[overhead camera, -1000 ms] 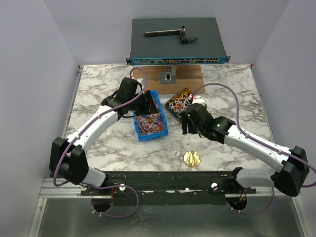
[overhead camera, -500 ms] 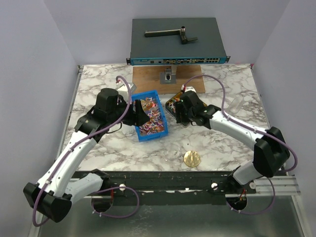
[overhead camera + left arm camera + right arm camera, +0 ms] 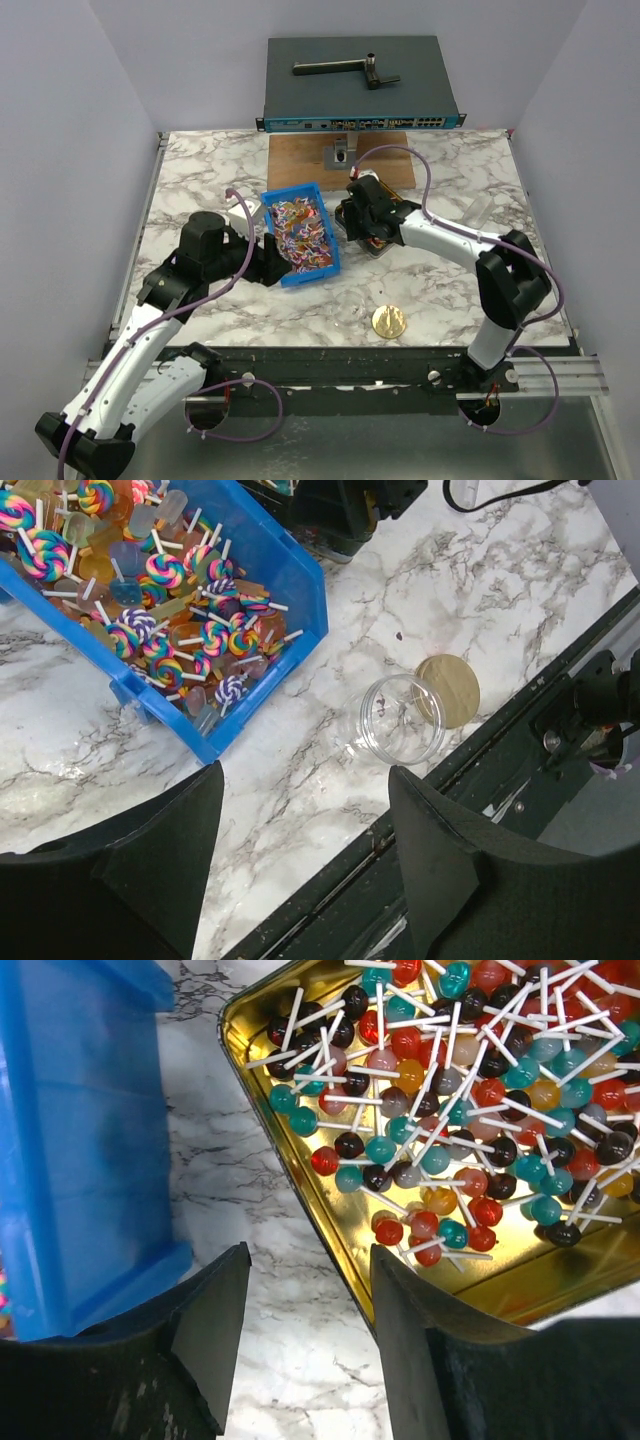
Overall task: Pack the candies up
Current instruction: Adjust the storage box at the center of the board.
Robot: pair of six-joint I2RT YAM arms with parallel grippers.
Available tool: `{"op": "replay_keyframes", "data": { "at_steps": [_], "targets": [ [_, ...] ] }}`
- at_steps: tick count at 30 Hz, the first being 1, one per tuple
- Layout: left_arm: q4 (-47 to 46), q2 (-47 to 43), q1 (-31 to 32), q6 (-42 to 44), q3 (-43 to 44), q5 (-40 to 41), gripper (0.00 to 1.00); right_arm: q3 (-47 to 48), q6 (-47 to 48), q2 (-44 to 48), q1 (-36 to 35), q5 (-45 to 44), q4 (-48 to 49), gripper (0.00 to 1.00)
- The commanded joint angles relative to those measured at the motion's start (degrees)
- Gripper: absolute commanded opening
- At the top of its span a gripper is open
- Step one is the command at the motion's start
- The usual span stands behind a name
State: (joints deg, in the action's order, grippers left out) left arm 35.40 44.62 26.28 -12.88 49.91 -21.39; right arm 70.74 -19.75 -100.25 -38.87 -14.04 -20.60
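The candies are small lollipops in two containers. Swirled candies (image 3: 185,635) fill a blue bin (image 3: 322,268) at the table's centre. Round ball candies (image 3: 450,1110) lie in a gold tin (image 3: 525,1272) just right of it. My left gripper (image 3: 305,780) is open and holds nothing. It hovers over bare marble at the bin's near corner, and in the top view the left gripper (image 3: 272,262) is at the bin's left. My right gripper (image 3: 308,1255) is open and holds nothing. It stands over the gap between the bin (image 3: 80,1140) and the tin, one finger above the tin's rim.
A clear round jar (image 3: 403,718) stands open on the marble near the front edge, with a gold disc lid (image 3: 452,690) touching its right side. A wooden board (image 3: 340,160) and a grey box (image 3: 360,85) are at the back. The black front rail (image 3: 520,750) runs just beyond the jar.
The left arm has drawn back from over the bin toward the near left and its jaws have widened. The right gripper has swung from mid-table to the tin's left edge, jaws somewhat narrower.
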Motion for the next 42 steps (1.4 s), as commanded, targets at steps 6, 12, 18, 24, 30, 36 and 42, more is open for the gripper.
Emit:
{"op": "replay_keyframes", "data": {
  "at_steps": [6, 12, 18, 24, 30, 36, 42],
  "targets": [
    [-2.8, -2.1, 0.3, 0.5, -2.7, 2.0, 0.71, 3.0, 1.4, -5.7, 0.6, -0.2, -0.1, 0.5],
    [-2.8, -2.7, 0.2, 0.6, -2.7, 2.4, 0.71, 3.1, 0.9, -7.1, 0.6, -0.9, -0.2, 0.35],
    [-2.8, -2.5, 0.3, 0.1, -2.9, 2.0, 0.71, 3.1, -0.5, -8.3, 0.6, 0.0, 0.2, 0.22],
    [-2.7, -2.5, 0.3, 0.0, -2.8, 2.0, 0.71, 3.7, -2.4, -10.0, 0.6, 2.6, 0.9, 0.09],
    [-2.7, -3.0, 0.2, 0.1, -3.0, 2.4, 0.71, 5.4, -3.8, -11.6, 0.6, 6.1, 1.8, 0.05],
    [-2.6, -3.7, 0.3, 0.1, -3.1, 2.5, 0.71, 4.6, -5.6, -10.5, 0.4, 7.9, 2.8, 0.06],
    [-2.4, -4.6, 0.3, 0.0, -3.2, 3.3, 0.72, 3.5, -8.3, -5.5, 0.5, 5.0, 1.2, 0.36]
  ]
}}
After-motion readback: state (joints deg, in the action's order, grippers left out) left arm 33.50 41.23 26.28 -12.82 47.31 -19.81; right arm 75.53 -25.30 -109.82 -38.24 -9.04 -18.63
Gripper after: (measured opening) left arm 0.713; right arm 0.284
